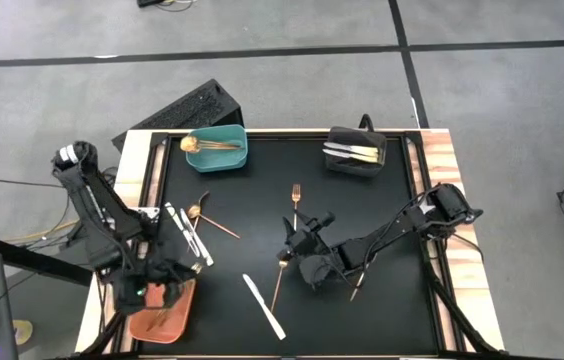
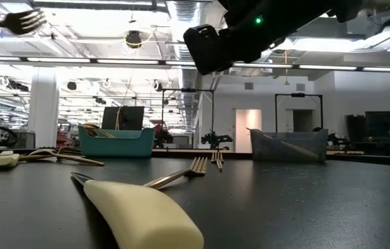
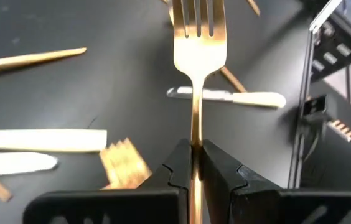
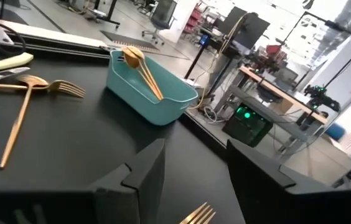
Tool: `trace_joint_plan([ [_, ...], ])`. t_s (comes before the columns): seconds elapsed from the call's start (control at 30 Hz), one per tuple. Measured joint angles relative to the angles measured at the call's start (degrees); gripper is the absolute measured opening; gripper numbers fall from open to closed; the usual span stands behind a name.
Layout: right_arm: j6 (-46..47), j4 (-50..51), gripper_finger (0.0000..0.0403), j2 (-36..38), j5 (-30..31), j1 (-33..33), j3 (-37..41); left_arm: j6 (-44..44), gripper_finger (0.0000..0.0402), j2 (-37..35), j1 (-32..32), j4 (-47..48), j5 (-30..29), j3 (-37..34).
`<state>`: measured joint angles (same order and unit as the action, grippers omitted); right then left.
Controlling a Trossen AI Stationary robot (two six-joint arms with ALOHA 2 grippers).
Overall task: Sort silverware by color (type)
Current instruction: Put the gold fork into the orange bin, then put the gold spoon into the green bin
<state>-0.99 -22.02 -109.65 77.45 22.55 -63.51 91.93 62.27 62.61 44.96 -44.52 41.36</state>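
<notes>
My left gripper [image 3: 195, 149] is shut on a copper-gold fork [image 3: 197, 37]. It is at the table's near left, by the orange bin [image 1: 162, 312]. The fork's head shows high in the low view [image 2: 19, 21]. My right gripper [image 4: 194, 168] is open above the table's middle [image 1: 302, 240] and touches nothing. Loose pieces lie flat on the black mat: copper forks, a copper spoon, white-handled knives [image 1: 187, 232] and another white-handled knife [image 1: 262, 305]. Gold pieces rest in the teal bin [image 1: 217, 148]. Silver-white ones lie in the black bin [image 1: 355, 152]. My left gripper pinches the fork's handle [image 3: 195, 134] between its two fingers [image 3: 216, 165]. The fork lies along the fingers, and its head and the upper handle stick out ahead. The rest of the handle shows between the fingers. The fork is lifted clear of the table.
The teal bin [image 2: 115, 142] and black bin [image 2: 288, 145] stand at the far edge, and the orange bin is at the near left corner. A white knife handle [image 2: 140, 207] lies close to the near edge. A small piece [image 1: 357, 285] lies under my right arm. Wooden rails border the mat.
</notes>
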Motion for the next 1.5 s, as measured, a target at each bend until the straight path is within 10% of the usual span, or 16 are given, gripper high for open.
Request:
trace_joint_plan([
  [0.4,13.6,11.8,0.0196,1.1,-1.3,0.7,0.0,27.6,0.0031,8.3,6.3,11.3,13.5,-2.8],
  [0.73,36.8,26.0,0.0196,2.1,-27.3,-7.8,0.1,29.2,0.0111,8.3,6.3,11.9,14.7,-2.6],
  [0.93,30.8,7.5,0.0195,-2.3,-56.2,-15.5,0.1,27.6,0.0148,6.9,6.3,19.5,12.9,2.9],
  [1.5,19.6,4.2,0.0165,-6.2,-63.8,-19.8,-10.2,23.8,0.0161,6.9,2.5,30.6,-2.9,7.3],
])
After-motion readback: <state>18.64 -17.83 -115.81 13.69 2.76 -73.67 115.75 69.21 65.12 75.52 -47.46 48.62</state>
